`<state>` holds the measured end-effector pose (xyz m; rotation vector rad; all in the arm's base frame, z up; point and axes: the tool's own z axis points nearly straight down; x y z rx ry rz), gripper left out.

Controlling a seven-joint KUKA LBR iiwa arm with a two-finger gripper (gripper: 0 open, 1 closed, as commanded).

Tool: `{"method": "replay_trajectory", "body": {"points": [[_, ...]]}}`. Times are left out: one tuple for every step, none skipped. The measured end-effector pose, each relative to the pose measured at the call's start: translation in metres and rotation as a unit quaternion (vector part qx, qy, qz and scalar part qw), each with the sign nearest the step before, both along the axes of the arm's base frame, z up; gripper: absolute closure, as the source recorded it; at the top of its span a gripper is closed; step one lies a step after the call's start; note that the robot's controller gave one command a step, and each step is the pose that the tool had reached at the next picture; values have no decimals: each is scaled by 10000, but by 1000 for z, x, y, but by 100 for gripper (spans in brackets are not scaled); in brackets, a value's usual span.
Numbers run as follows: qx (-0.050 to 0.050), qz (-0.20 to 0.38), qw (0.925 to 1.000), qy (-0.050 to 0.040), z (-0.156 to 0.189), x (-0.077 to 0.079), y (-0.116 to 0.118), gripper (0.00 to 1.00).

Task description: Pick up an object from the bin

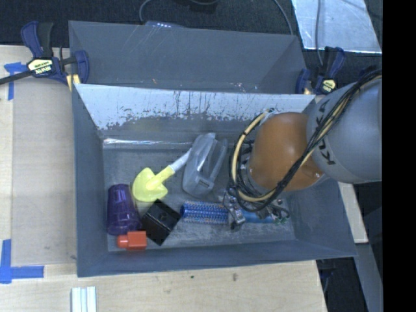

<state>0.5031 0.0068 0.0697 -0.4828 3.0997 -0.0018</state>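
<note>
- Gripper [250, 214] sits low over the floor of the bin [195, 257], front right. Whether it is spread or closed cannot be told: the orange cover [279, 155] and cables [242, 174] hide it.
- Nearest thing: blue brush [203, 212], lying flat on the floor, its right end meeting the gripper.
- Risk: the brush is slim and ribbed. A grip at its very end would likely let it pivot or slip out on lifting.
- Risk: the grey plastic piece [203, 164] just behind looks smooth and curved, and a stray move could knock it.
- Yellow scoop [149, 184], black block [160, 220], purple cup [119, 207] and orange block [133, 240] lie left, apart from the gripper. All appear to be hard plastic.
</note>
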Motion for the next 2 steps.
{"method": "replay_trajectory", "body": {"points": [[-6, -337, 9994, 15, 0, 22, 16, 100], [-6, -336, 9994, 15, 0, 22, 16, 100]]}}
